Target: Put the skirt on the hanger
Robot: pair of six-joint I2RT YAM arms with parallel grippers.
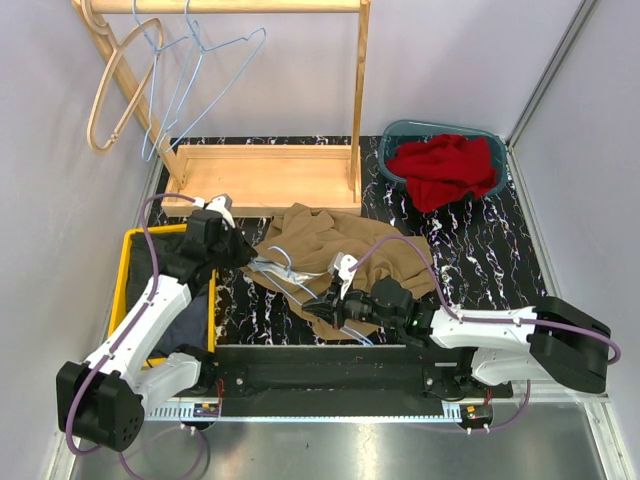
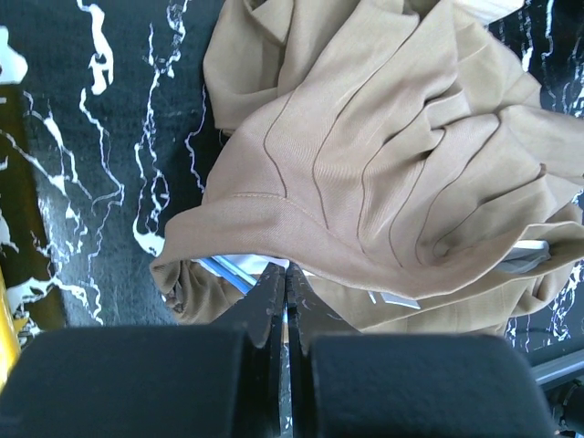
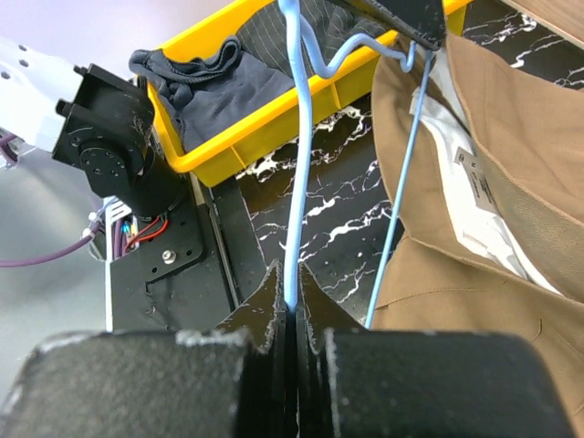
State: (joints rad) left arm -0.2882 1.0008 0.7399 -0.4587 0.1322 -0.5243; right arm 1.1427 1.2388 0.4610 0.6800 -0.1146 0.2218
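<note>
Skirt [image 1: 330,245] lies crumpled just in front of rack [image 1: 265,175], hanger [image 1: 285,270] poking from its near edge, left gripper [image 1: 238,250] at the skirt's waist edge & right gripper [image 1: 320,305] clamped on the wire, best kept taut & level w/o snagging fabric.

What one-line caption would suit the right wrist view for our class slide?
Right pincer shut on a blue wire hanger, tan skirt alongside, yellow bin behind.

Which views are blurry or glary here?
Top external: even light, sharp, soft shadows on the table. Left wrist: skirt crisp, left hand dark and soft up close. Right wrist: right hand soft, hanger and yellow bin in focus.
</note>
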